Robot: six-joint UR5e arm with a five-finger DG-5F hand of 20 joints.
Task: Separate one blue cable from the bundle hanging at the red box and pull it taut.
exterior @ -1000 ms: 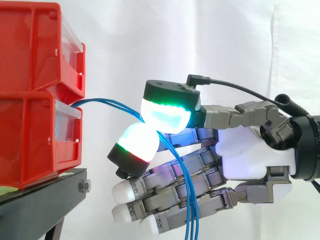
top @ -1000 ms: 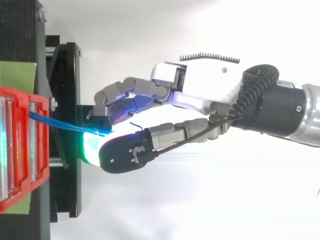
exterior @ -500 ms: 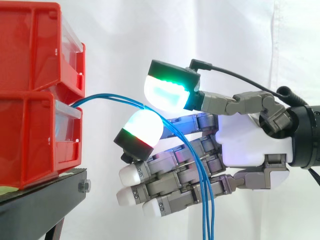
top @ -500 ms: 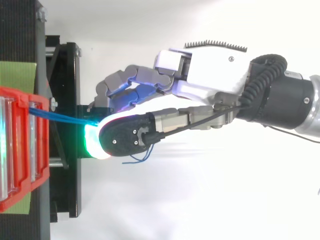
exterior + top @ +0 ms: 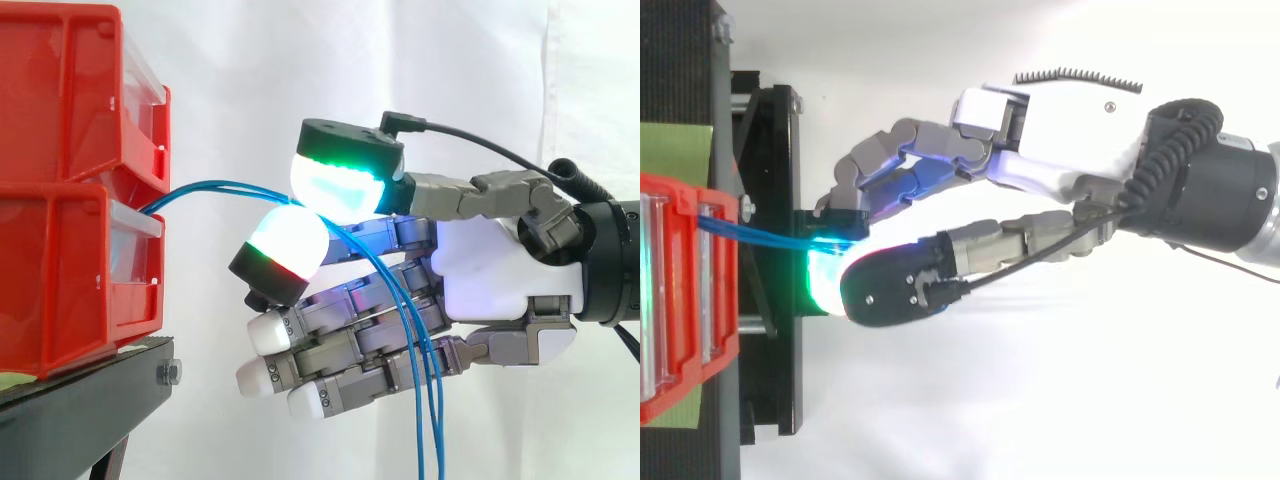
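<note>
Blue cables (image 5: 205, 186), thin and glossy, arc slack from the lower red bin's (image 5: 60, 290) front edge into the hand (image 5: 500, 290), pinched between two rounded glowing pads (image 5: 335, 190). The side view shows the strands hanging past the other fingers.

The stacked red bins (image 5: 70, 190) on the black stand (image 5: 80, 410) close off the left. The blue cables (image 5: 225, 186) arch from the lower bin across the gap to the hand (image 5: 500, 290), pinched between its pads, then hang down over its fingers. Free room lies above the arch, before the white curtain (image 5: 300, 70), and in the narrow gap between stand and fingertips.
</note>
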